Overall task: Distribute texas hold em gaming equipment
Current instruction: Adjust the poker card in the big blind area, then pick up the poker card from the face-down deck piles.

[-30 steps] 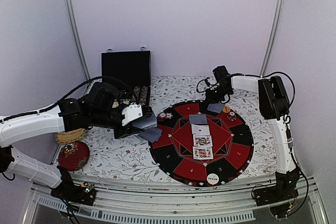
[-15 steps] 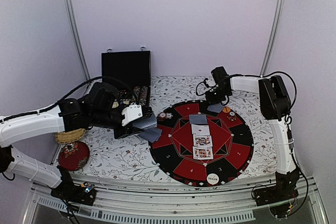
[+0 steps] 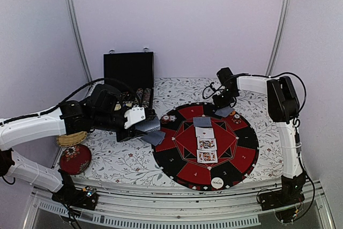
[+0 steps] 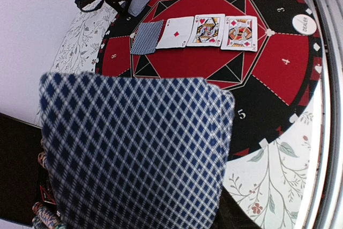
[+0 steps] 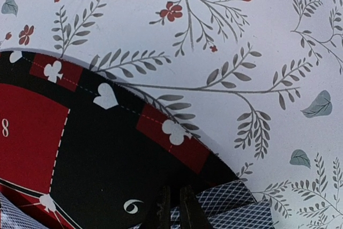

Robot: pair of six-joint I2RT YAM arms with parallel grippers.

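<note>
The right gripper (image 5: 171,208), at the bottom centre of its wrist view, has its fingertips pinched almost together at the edge of a face-down card (image 5: 225,207). The card lies half across the rim of the round red-and-black mat (image 3: 244,156). Whether the fingers actually pinch the card cannot be told. In the overhead view this happens at the mat's upper right edge. Compared with a second ago, the gripper and card sit slightly further right in that frame. The orange button seen beside the card then now shows only in part.

The left gripper (image 3: 140,122), at centre left of the overhead view, grasps a fanned stack of cards (image 4: 134,154). Their diamond-patterned backs fill most of its wrist view and hide the fingers. That arm and its stack have not moved.

In the mat's red centre one more face-down card (image 3: 202,122) heads a row of three face-up cards (image 3: 206,144). The white DEALER button (image 3: 217,183) lies at the mat's lower edge and a few poker chips (image 3: 169,118) at its upper left edge.

The mat lies on a white floral tablecloth (image 3: 123,159). A black chip case (image 3: 128,71) stands open at upper left. Pale walls (image 3: 177,25) and two metal posts (image 3: 75,25) enclose the table.
</note>
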